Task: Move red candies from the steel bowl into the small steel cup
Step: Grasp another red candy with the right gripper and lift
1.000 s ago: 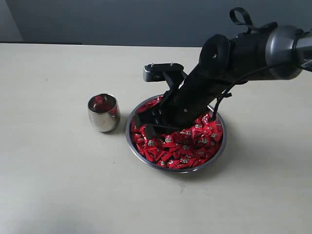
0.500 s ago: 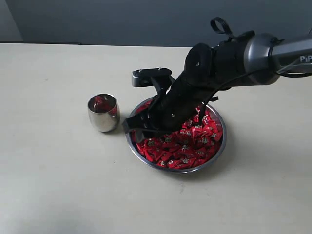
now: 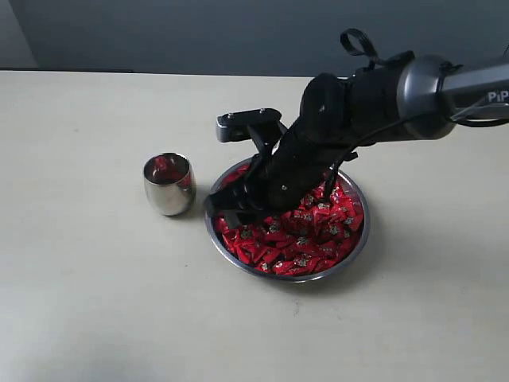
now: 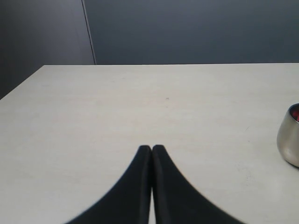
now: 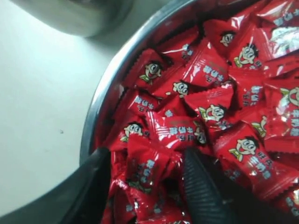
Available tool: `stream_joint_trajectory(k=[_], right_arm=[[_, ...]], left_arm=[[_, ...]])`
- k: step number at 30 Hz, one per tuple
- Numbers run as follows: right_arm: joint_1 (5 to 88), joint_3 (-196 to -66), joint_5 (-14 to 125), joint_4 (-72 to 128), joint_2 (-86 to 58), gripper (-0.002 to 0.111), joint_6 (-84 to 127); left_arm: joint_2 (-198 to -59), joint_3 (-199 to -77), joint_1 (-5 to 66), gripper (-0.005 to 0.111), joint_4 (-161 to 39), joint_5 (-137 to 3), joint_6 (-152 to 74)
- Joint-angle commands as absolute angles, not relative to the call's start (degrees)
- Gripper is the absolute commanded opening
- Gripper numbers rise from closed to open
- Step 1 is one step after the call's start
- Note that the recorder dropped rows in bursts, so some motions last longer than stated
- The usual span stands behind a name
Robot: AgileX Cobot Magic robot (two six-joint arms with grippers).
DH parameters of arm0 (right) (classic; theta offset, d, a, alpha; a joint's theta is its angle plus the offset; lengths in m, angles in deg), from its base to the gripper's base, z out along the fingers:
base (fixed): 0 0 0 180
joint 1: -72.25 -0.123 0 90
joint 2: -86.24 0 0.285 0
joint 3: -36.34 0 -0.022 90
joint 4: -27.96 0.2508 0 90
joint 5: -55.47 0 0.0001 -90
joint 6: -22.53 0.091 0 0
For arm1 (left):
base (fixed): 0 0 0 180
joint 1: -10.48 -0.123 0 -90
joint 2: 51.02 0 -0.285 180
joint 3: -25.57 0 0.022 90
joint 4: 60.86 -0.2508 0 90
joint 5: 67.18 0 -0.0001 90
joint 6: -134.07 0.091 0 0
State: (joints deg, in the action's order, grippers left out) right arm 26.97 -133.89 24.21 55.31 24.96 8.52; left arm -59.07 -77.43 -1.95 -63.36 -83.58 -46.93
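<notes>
The steel bowl (image 3: 296, 278) sits mid-table, filled with red candies (image 3: 314, 231). My right gripper (image 3: 229, 213) reaches down into the bowl's left part, near the rim. In the right wrist view it (image 5: 147, 176) stands open, its two fingers just above the candies with one red candy (image 5: 152, 163) between them; the bowl's rim (image 5: 99, 102) is just beside it. The small steel cup (image 3: 169, 185) stands upright left of the bowl, with red showing inside. My left gripper (image 4: 152, 149) is shut on nothing, high over bare table, and the cup (image 4: 289, 140) is at that view's edge.
The pale table (image 3: 87, 302) stretches all round the bowl and cup. A dark wall (image 3: 199, 32) runs behind the table's far edge. The right arm's black body (image 3: 366, 103) hangs over the bowl's back half.
My right gripper has dipped slightly near the bowl's left rim, staying open. The cup and bowl have not moved.
</notes>
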Motion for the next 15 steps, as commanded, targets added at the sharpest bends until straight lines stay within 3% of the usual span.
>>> stream_joint_trajectory(k=[1, 9, 15], right_arm=[[26.8, -134.2, 23.8, 55.2, 26.4, 0.048, 9.1], [26.4, -134.2, 24.6, 55.7, 27.0, 0.046, 9.1], [26.3, -134.2, 24.4, 55.6, 27.5, 0.028, 9.1]], left_arm=[[-58.8, -77.2, -2.0, 0.0, -63.4, -83.5, -47.1], [-58.8, -77.2, -2.0, 0.0, -63.4, -83.5, -47.1], [-58.8, -77.2, -2.0, 0.0, -63.4, -83.5, -47.1]])
